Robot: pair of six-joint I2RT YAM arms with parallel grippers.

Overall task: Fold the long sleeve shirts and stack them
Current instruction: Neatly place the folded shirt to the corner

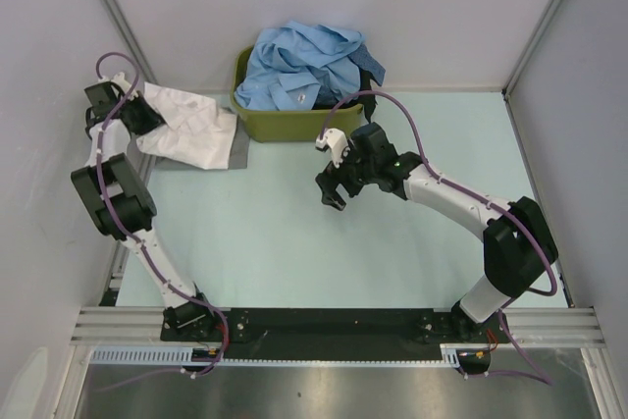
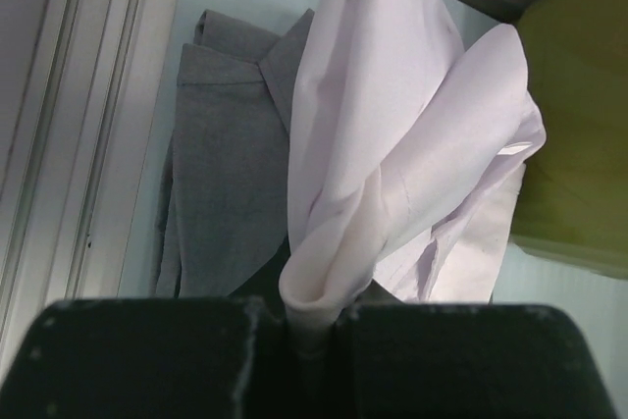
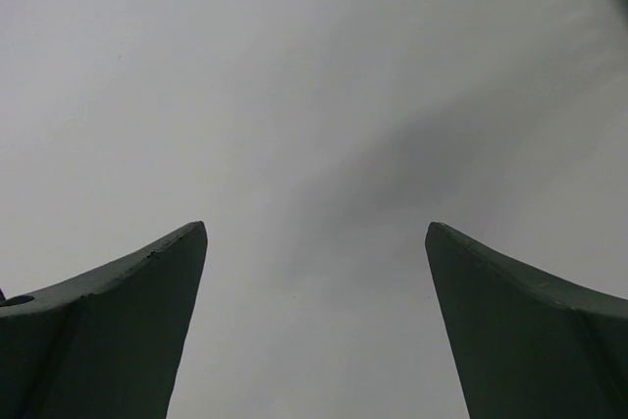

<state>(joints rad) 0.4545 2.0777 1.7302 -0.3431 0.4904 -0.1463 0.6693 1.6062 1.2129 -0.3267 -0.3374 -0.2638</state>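
Observation:
My left gripper [image 1: 147,117] is at the back left, shut on a fold of the white shirt [image 1: 191,125]. In the left wrist view the white shirt [image 2: 392,164] hangs bunched from the gripper [image 2: 314,316] above the folded grey shirt [image 2: 221,174], whose edge shows under the white one [image 1: 238,149]. Several light blue shirts [image 1: 304,66] are heaped in the olive-green tub [image 1: 285,125], with a dark one [image 1: 371,80] at the heap's right. My right gripper [image 1: 334,198] is open and empty over the table, in front of the tub; its fingers [image 3: 118,321] frame bare table.
The tub stands at the back middle; its corner shows in the left wrist view [image 2: 579,144]. Grey walls close the left, back and right sides. A metal rail [image 1: 334,326] runs along the near edge by the arm bases.

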